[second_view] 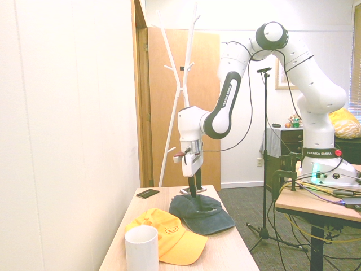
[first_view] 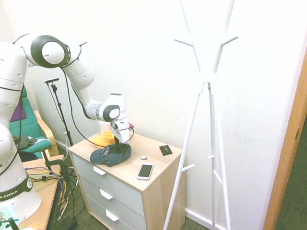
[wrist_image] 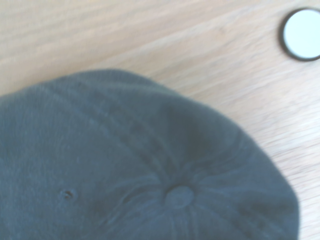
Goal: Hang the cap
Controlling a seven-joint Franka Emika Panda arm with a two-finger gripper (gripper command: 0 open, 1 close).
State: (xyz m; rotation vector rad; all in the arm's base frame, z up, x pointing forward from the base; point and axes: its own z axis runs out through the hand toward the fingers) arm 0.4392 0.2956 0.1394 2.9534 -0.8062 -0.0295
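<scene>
Navy cap (first_view: pixel 111 154) lies on the wooden dresser (first_view: pixel 158 168), jaws spread apart just above its crown

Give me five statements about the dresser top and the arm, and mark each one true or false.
1. The navy cap lies on the dresser. True.
2. The end effector is directly above the navy cap, pointing down. True.
3. The navy cap already hangs on the white coat stand. False: the stand's pegs are bare and the cap is on the dresser.
4. The orange-yellow cap lies beside the navy cap. True.
5. The phone lies on top of the navy cap. False: it lies flat on the wood, apart from the cap, near the dresser's front edge.
</scene>
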